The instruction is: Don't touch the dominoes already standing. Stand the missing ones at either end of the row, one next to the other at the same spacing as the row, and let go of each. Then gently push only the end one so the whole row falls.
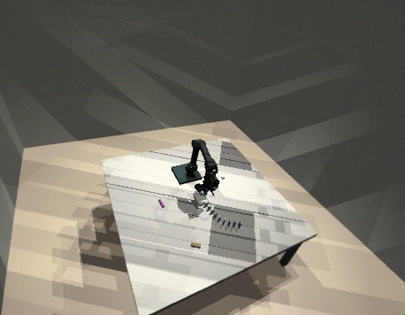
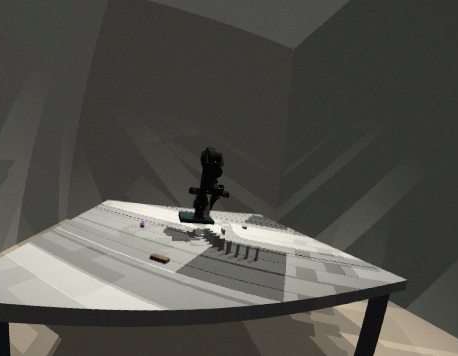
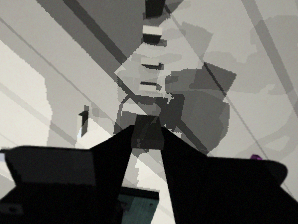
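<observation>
Wrist view: the fingers are open, with a line of dark dominoes ahead; no lettering is legible anywhere

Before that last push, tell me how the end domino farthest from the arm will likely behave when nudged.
The thin dark upright domino will probably tip readily, standing on a narrow base. It seems stiff, its edges straight, so likely it topples whole.
</observation>
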`<state>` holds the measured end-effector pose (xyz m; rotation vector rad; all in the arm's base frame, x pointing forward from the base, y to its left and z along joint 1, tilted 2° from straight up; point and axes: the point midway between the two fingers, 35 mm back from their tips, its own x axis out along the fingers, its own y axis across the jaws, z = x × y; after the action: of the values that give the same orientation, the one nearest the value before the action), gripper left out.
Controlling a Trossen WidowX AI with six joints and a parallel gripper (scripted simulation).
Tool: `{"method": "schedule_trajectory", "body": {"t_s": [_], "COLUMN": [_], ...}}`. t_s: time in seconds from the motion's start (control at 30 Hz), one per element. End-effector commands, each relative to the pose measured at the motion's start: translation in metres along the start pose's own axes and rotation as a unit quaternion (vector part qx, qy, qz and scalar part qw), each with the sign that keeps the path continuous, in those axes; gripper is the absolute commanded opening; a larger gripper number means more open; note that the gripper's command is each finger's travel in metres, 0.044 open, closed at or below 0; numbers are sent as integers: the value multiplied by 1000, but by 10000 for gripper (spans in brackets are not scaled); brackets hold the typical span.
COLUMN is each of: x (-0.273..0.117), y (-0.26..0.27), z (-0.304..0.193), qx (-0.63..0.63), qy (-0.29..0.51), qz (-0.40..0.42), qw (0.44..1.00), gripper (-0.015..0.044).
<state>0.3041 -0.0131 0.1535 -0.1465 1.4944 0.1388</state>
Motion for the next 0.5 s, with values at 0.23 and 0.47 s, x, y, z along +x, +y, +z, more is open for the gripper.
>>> {"method": "schedule_trajectory", "body": {"t_s": [0.23,0.47], "x": [53,84], "y": [0,1], "z": [0,-5], "qx": [2,2], "qy": [6,6], "qz": [1,1], "qw": [1000,1000], "gripper": [107,107]}}
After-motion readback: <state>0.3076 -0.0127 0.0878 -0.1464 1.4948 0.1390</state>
